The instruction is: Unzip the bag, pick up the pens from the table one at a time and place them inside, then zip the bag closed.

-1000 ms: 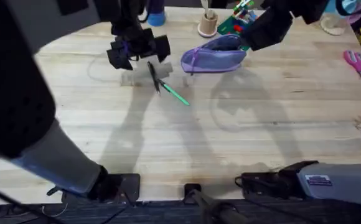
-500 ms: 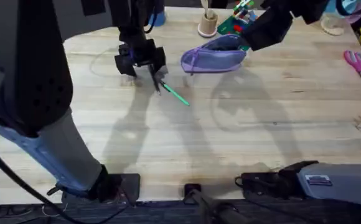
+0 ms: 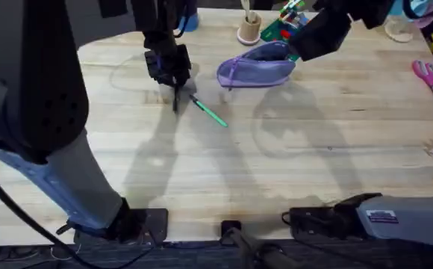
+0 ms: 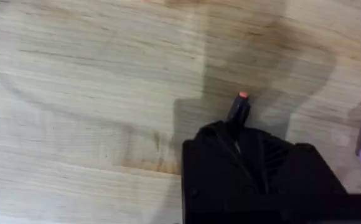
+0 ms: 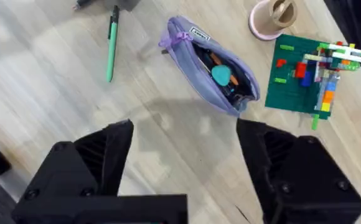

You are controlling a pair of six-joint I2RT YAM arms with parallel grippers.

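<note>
Unzipped and gaping on the far middle of the table (image 3: 291, 157), the lavender bag (image 3: 255, 69), mouth spread to show a teal item and other contents in the right wrist view, zipper pull at its left end. Just left of the bag, the left gripper (image 3: 175, 84) lowered to the wood, fingers pinched narrow around the black pen (image 3: 175, 97), held nearly flat, low over the tabletop; from the left wrist view, the pen's red-tipped end (image 4: 243, 95) poking out past the closed black fingers (image 4: 230, 155) against bare planks, a sliver of lavender fabric at the frame's edge. Lying flat beside that grip, the green pen (image 3: 211, 113), slanting away toward the near right, apart from the bag. Above and behind the bag's right end, the right gripper (image 5: 183, 155), fingers spread wide and holding nothing, hovering over the table with the open pouch (image 5: 215, 65) and the green pen (image 5: 111, 50) in its sights. Behind the bag, a green toy-brick plate (image 5: 304, 78) carrying coloured bricks, and next to it a small tan spool (image 5: 272, 17). Far off at the table's right edge, pink-handled scissors (image 3: 428, 76).
</note>
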